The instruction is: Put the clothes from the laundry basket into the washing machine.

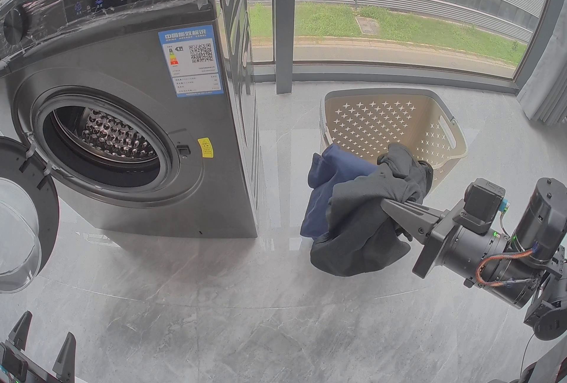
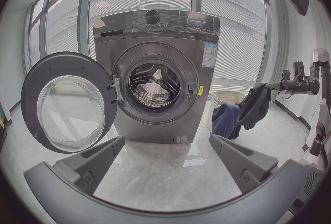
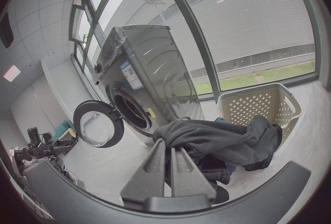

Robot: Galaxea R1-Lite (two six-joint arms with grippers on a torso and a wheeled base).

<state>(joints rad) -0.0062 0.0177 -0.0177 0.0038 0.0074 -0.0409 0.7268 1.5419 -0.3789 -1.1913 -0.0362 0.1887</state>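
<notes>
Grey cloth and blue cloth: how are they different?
The grey cloth is dark grey; the blue cloth is navy. The right gripper pinches the grey cloth; nothing grips the blue cloth, draped over the basket's rim. Both are outside the washer.

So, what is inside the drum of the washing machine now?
Through the open door the drum shows bare perforated metal and its ribs, with no clothes visible. Its lowest front part is covered by the opening's rim, so that cannot be checked.
</notes>
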